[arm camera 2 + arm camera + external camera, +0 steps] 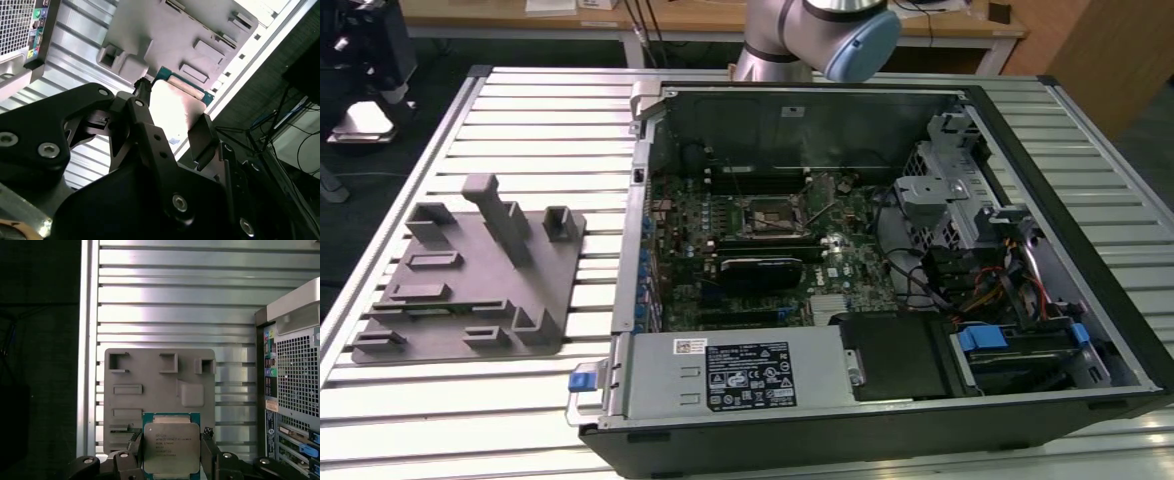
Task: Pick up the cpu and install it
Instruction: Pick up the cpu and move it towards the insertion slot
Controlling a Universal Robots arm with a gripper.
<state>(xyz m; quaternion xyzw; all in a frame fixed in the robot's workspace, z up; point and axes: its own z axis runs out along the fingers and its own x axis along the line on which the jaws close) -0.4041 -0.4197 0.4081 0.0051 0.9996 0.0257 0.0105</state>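
Silver-topped, green-rimmed square cpu (171,440) is pinched in your black claw (171,456), in front of the grey plastic fixture plate (160,382). One cpu edge is cut off, and glare whitens it in the second wrist view.

In the exterior view the light is bright and even, from above; the ribbed table (520,120) gleams softly, and the open computer case (801,125) is dimmer inside. In the second wrist view strong glare whitens the top of the cpu (172,107). In the first wrist view the table slats shine in bands, and the floor (40,365) is almost black.
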